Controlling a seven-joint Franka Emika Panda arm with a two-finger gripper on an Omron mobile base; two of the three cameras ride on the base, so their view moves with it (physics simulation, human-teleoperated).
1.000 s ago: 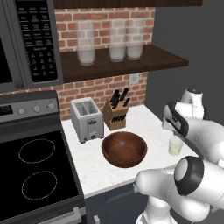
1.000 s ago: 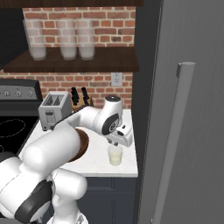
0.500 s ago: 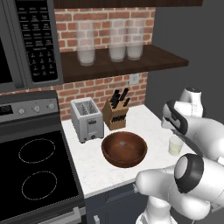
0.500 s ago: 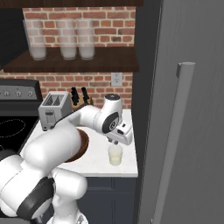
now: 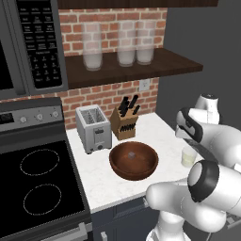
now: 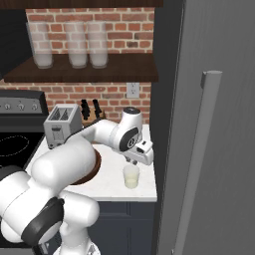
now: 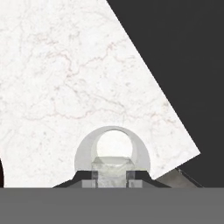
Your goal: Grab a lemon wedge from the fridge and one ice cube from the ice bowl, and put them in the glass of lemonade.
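Jaws clamped on translucent ice cube (image 7: 112,169) above round clear glass of lemonade (image 7: 112,153).

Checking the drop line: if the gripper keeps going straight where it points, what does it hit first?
The glass of lemonade: the gripper, shut on the ice cube, points down into its mouth. How far above the rim it hangs is unclear.

wall: red brick (image 5: 113,92), white outlet (image 5: 144,85) | shelf: dark wood (image 5: 136,66), three frosted jars (image 5: 92,47) | counter: white marble (image 5: 99,179), toaster (image 5: 93,128), knife block (image 5: 124,123) | left: black stove (image 5: 33,183), microwave (image 5: 28,44) above | cabinets: dark blue-grey (image 6: 124,219) below
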